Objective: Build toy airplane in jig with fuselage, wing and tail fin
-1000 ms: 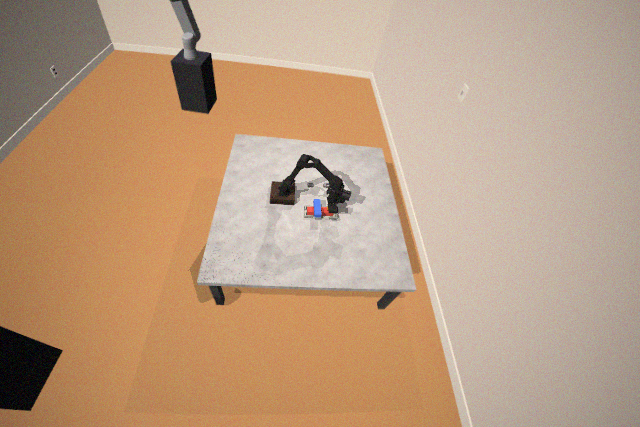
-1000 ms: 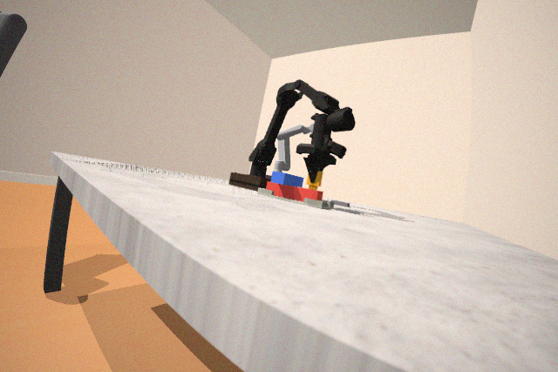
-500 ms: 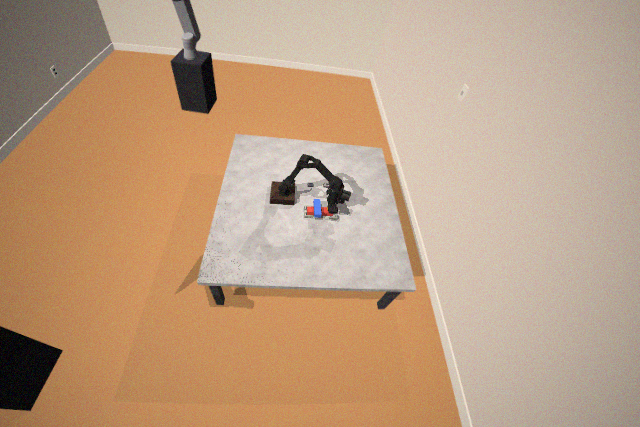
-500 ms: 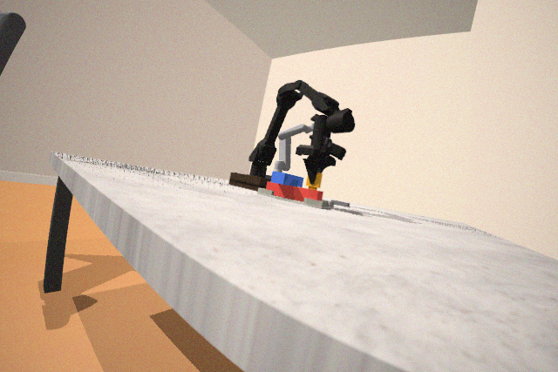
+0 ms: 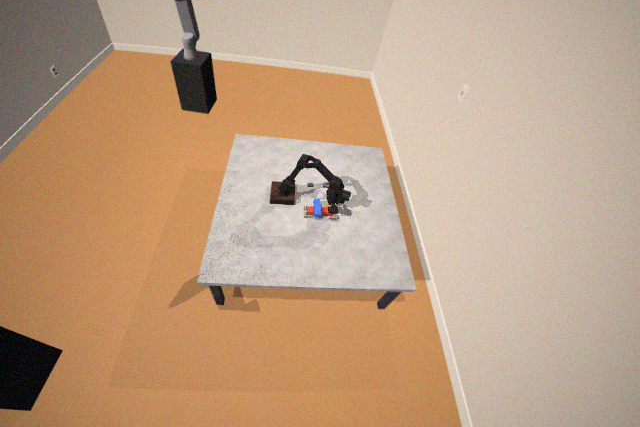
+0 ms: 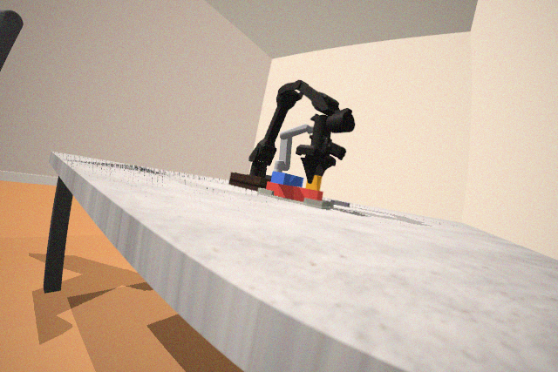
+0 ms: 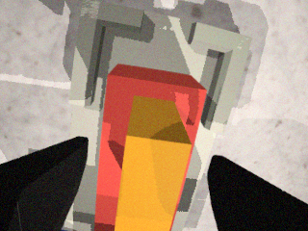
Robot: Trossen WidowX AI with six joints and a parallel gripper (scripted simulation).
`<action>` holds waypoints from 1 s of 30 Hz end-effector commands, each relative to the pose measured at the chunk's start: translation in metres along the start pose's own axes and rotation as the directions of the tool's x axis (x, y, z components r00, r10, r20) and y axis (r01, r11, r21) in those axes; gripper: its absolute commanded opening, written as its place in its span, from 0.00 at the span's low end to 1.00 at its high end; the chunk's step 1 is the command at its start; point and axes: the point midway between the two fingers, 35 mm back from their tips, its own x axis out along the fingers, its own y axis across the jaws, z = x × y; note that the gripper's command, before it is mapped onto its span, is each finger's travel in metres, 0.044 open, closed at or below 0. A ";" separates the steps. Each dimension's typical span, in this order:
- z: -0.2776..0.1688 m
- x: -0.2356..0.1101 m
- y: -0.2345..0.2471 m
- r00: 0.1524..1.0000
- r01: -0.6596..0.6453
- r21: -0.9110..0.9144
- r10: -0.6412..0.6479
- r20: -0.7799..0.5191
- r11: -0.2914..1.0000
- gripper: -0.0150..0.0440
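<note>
The desk (image 5: 258, 257) carries the whole build a little toward its right edge and near the middle of its depth, just in front of the arm's brown base (image 5: 282, 193). There the pale grey jig (image 7: 218, 71) holds the red fuselage (image 7: 115, 154) lying flat in the cradle, its long axis running parallel to the front edge of the desk, with the tail end toward the right edge. The blue wing (image 6: 287, 179) sits across it on top, its long axis crossing the fuselage toward the front and back edges. The yellow tail fin (image 7: 150, 180) stands on the fuselage near the tail end; it looks upright, its length lined up with the fuselage, though whether its tab is fully down in the socket cannot be told. The pincer (image 7: 148, 208) is spread, its dark fingers standing apart from the fin on either side and gripping nothing. The step in hand appears to be the release and retreat: best to widen a touch more, then lift straight up before swinging away, so that neither finger drags the fin sideways or tips it out of its socket.
</note>
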 end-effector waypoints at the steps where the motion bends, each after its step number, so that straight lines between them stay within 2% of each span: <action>1: 0.001 -0.003 0.000 1.000 0.000 0.000 0.000 0.001 1.000 0.69; 8: 0.001 -0.088 -0.001 1.000 -0.002 0.001 0.002 -0.001 1.000 0.69; 30: 0.005 -0.091 -0.003 1.000 -0.002 0.001 0.002 -0.001 1.000 0.69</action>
